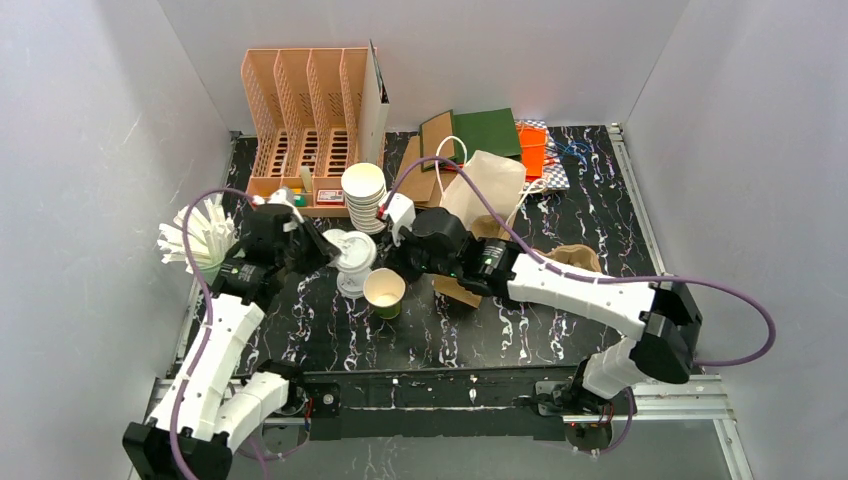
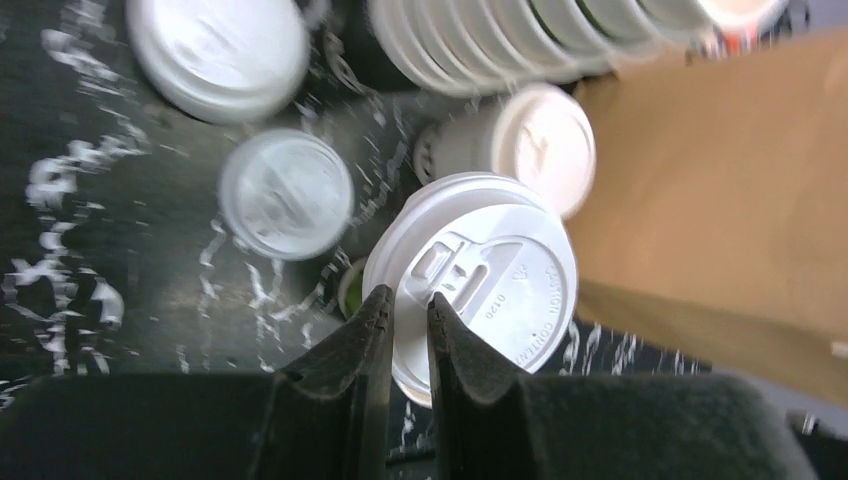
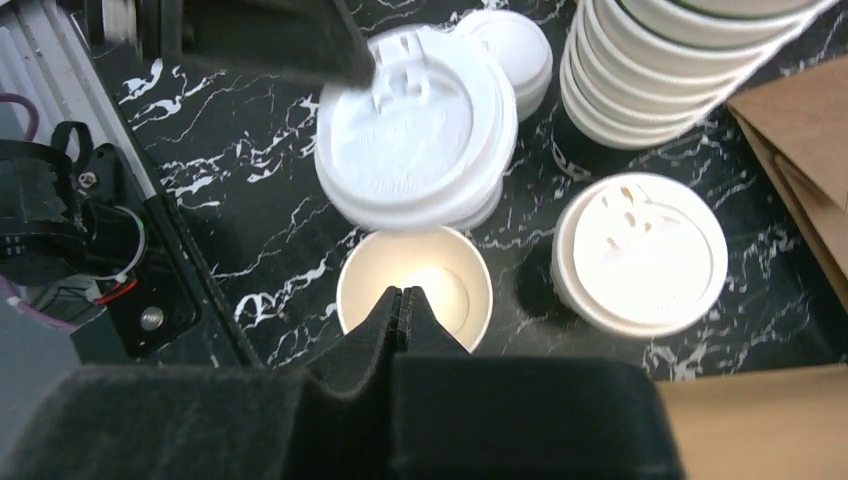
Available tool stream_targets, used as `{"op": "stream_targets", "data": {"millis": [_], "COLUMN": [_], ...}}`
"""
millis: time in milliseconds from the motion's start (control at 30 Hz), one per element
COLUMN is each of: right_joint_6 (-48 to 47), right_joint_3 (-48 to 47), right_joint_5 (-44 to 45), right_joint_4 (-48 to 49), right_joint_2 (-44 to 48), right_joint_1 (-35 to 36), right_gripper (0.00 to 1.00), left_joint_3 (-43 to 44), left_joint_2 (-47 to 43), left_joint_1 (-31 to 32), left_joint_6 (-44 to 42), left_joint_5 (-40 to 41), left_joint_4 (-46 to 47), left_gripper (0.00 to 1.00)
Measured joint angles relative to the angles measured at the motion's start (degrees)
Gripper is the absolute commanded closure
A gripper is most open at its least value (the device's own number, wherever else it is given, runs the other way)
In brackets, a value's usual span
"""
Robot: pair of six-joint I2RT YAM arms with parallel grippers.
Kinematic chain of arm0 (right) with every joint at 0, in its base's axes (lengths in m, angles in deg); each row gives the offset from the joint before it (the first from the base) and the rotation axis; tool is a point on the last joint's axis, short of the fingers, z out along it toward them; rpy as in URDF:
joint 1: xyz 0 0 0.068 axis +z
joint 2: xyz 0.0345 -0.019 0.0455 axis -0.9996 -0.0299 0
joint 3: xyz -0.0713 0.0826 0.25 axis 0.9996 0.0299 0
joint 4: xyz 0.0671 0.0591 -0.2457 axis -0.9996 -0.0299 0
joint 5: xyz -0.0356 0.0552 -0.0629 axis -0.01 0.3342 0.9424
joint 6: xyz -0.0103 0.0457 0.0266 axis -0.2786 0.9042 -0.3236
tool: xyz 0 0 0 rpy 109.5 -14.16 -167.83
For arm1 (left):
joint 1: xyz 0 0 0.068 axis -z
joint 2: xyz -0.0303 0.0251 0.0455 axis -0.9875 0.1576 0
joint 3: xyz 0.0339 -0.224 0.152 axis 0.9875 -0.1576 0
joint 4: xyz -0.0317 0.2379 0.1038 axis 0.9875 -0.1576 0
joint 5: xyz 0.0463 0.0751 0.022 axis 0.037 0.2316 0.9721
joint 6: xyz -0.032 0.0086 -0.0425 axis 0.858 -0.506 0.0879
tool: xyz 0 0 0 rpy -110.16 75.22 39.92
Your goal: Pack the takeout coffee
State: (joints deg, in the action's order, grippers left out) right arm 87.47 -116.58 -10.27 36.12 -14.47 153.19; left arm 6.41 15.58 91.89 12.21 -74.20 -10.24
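Green-walled paper cup [image 1: 385,292]: upright on the worktop, uncapped, white interior exposed. White sip lid [image 1: 355,250]: tilted, just above its rim. Second cup [image 3: 640,250]: capped, standing alongside.

Partly hidden
A lid [image 2: 500,270] covers the green cup [image 2: 350,288] but for a sliver; the cup stack [image 2: 500,40] runs past the top edge.

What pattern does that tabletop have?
The tabletop is black with white marble-like veins, clearest in the right wrist view.
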Motion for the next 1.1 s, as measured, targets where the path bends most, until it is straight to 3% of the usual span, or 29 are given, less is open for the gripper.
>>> {"op": "stream_targets", "data": {"millis": [233, 467, 733, 1100], "right_joint_6": [4.1, 5.8, 5.8, 5.8], "right_joint_3": [0.0, 0.0, 0.3, 0.4], "right_joint_5": [0.9, 1.4, 0.8, -0.8], "right_joint_4": [-6.6, -8.7, -10.2, -10.8], "right_joint_2": [5.3, 7.2, 6.3, 2.5], "right_joint_1": [-0.3, -0.3, -0.3, -0.3], "right_gripper": [0.99, 0.99, 0.99, 0.99], "left_joint_3": [0.0, 0.0, 0.2, 0.6], "left_joint_2": [3.0, 5.9, 9.2, 10.4], "left_joint_1": [19.3, 29.5, 34.9, 35.7], "left_joint_6": [3.1, 5.3, 5.9, 6.3], "left_joint_5": [9.4, 19.6, 27.6, 31.5], "left_joint_4": [0.4, 0.4, -0.9, -3.4], "left_gripper": [0.86, 0.86, 0.85, 0.84]}}
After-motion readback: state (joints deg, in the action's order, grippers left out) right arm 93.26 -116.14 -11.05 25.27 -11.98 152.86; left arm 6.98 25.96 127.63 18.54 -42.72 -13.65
